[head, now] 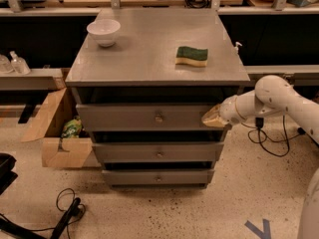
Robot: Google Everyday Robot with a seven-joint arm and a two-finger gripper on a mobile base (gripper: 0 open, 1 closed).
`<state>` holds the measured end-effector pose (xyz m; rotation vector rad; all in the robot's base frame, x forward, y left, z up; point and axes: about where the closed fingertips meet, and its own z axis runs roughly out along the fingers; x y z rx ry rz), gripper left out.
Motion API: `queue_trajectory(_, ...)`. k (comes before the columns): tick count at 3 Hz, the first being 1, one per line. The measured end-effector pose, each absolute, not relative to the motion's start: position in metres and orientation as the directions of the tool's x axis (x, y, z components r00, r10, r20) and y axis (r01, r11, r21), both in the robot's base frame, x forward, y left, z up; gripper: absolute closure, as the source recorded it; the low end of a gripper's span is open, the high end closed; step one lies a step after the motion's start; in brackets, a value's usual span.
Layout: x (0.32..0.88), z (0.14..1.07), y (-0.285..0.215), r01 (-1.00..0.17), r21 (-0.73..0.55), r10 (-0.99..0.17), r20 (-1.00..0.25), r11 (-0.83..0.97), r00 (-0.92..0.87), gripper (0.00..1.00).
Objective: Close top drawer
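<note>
- Camera view: the top drawer [124,117] sits just under the worktop's [149,59] front edge, a dark gap above it, so we judge it not fully in.
- The tool [213,117] is at the panel's right end, below the front-right corner, likely placed for pushing. We cannot tell whether it is open or closed.

I see the top drawer [124,117]: grey, front panel level, one small round knob [159,118] at centre. It is pulled slightly out, with a dark gap beneath the tabletop [149,59]. My end effector [214,117] rests against its right end.
</note>
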<state>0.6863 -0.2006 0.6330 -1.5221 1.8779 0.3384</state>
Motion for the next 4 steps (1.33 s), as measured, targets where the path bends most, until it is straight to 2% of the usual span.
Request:
queue_trajectory(1,0.67,0.631,-0.186,-0.955,-0.181,-0.769,-0.635,0.236,-0.07,1.0)
queue_trajectory(2,0.63,0.64,-0.168,-0.977,-0.136,-0.793,-0.607,0.167,-0.051,1.0)
queue_trajectory(3,0.578,0.662,-0.16,-0.991,-0.102,-0.85,-0.526,0.091,-0.024,1.0)
queue_trajectory(4,0.539,0.71,-0.178,-0.989,-0.127,-0.916,-0.4,0.073,-0.016,1.0)
